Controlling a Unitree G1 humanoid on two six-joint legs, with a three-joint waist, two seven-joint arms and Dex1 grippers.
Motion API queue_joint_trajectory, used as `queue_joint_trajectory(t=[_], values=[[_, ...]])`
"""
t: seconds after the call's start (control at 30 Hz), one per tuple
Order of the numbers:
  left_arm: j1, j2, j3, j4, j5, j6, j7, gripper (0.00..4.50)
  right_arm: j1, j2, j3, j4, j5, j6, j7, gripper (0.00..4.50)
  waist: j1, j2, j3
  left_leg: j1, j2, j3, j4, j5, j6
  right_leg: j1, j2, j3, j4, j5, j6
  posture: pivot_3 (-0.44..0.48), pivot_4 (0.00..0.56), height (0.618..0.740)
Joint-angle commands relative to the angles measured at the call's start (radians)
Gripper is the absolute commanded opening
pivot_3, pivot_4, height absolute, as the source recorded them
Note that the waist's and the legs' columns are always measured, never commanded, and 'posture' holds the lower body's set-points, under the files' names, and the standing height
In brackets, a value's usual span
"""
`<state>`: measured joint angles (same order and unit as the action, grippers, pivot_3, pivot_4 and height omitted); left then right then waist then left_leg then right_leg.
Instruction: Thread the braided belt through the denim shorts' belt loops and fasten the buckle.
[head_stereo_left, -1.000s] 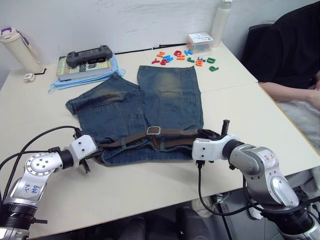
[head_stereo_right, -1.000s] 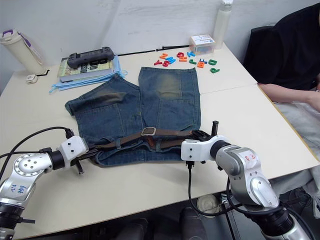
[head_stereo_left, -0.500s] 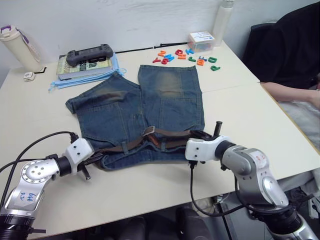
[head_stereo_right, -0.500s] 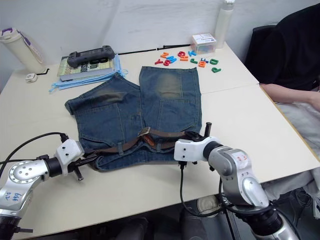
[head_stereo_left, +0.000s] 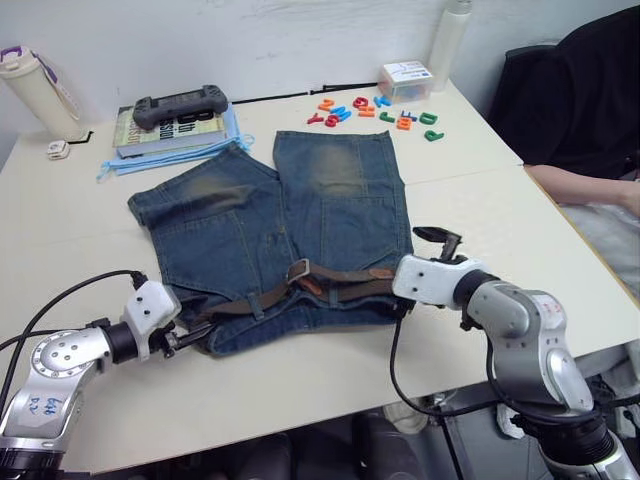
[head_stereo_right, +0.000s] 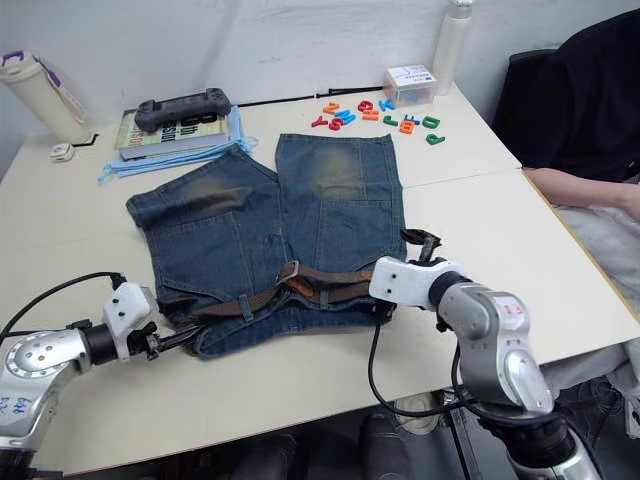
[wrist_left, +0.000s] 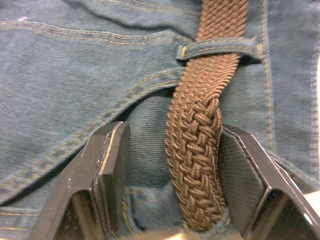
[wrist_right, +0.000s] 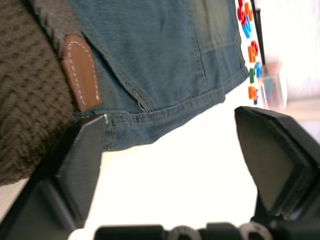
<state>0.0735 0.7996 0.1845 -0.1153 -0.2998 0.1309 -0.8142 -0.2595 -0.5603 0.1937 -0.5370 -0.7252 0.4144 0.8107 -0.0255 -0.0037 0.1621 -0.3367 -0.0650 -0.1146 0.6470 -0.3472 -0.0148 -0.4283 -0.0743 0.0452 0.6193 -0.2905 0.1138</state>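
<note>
- Beige tabletop (head_stereo_left: 470, 210) is filling most of the head views, with a pale wall running behind it along the top of the frame.
- At the lower left of the frame, the left arm is lying low over the table edge and reaching rightward, its left gripper (head_stereo_left: 190, 338) pointing at the left end of the waistband.
- Its fingers (wrist_left: 112, 165) are standing wide apart in the left wrist view, with the braided belt (wrist_left: 200, 150) running between them and lying against the right-hand one; they are not pressing on it.
- Across the centre of the frame the denim shorts (head_stereo_left: 260, 225) are lying flat, legs pointing toward the top of the frame and waistband toward the bottom.
- Along that waistband the dark brown belt is stretching from lower left to centre right, passing under at least one of the belt loops (wrist_left: 220, 49).
- Near the middle of the waistband the buckle (head_stereo_left: 297, 269) is sitting tilted, with the tan leather tip (head_stereo_left: 380, 272) of the belt lying further right.
- At the centre right of the frame, the right arm is bending in from the lower right corner, and the right gripper (head_stereo_left: 437, 238) is hovering just off the right edge of the shorts over bare table.
- Its fingers (wrist_right: 80, 165) are spread wide and holding nothing.
</note>
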Motion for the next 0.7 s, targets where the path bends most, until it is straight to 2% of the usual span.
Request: queue_joint_trajectory(t=[0.03,0.1,0.2,0.3,0.43,0.7], values=[[0.06,0.034,0.094,-0.094,-0.156,0.104,-0.107,2.92,-0.046,0.131,-0.117,-0.115,0.179,0.174,0.035,4.21,0.0,-0.002,0.003,0.0,0.0,0.0,0.0,0.0,0.0,0.0,0.0,0.0,0.0,0.0,0.0,0.0,0.15,0.738],[0.07,0.045,0.102,-0.127,-0.191,0.141,-0.129,2.92,-0.047,0.167,-0.103,-0.135,0.223,0.214,0.053,4.21,-0.001,-0.004,0.004,-0.001,0.001,0.0,0.0,0.0,0.0,0.0,0.001,0.0,0.0,0.0,0.0,0.0,0.15,0.738],[0.061,0.049,0.086,-0.174,-0.201,0.159,-0.137,2.92,-0.031,0.148,-0.072,-0.155,0.264,0.185,0.09,4.21,-0.003,-0.003,0.005,-0.001,0.002,0.0,0.0,0.0,-0.001,0.0,0.001,0.0,0.0,0.0,0.0,0.0,0.15,0.738],[0.037,0.034,0.044,-0.17,-0.122,0.098,-0.106,2.92,-0.011,0.106,-0.037,-0.153,0.262,0.154,0.111,4.21,0.003,-0.003,0.008,-0.001,0.004,-0.002,0.0,-0.001,-0.002,0.0,0.002,0.0,0.0,-0.001,-0.001,0.0,0.15,0.738],[0.021,0.003,-0.01,-0.156,-0.028,0.067,-0.046,2.92,0.038,0.049,0.042,-0.077,0.19,0.169,0.067,4.21,0.011,-0.003,0.009,-0.002,0.003,-0.002,0.0,-0.001,-0.002,-0.001,0.002,-0.001,-0.001,-0.001,-0.001,0.0,0.15,0.738],[0.099,0.044,-0.018,-0.009,0.102,-0.095,-0.091,2.92,0.083,-0.047,0.044,-0.022,0.163,0.282,0.048,4.21,0.016,-0.005,0.008,0.001,0.003,0.0,0.001,-0.001,-0.001,0.001,0.002,-0.001,-0.001,-0.001,-0.001,0.0,0.15,0.738]])
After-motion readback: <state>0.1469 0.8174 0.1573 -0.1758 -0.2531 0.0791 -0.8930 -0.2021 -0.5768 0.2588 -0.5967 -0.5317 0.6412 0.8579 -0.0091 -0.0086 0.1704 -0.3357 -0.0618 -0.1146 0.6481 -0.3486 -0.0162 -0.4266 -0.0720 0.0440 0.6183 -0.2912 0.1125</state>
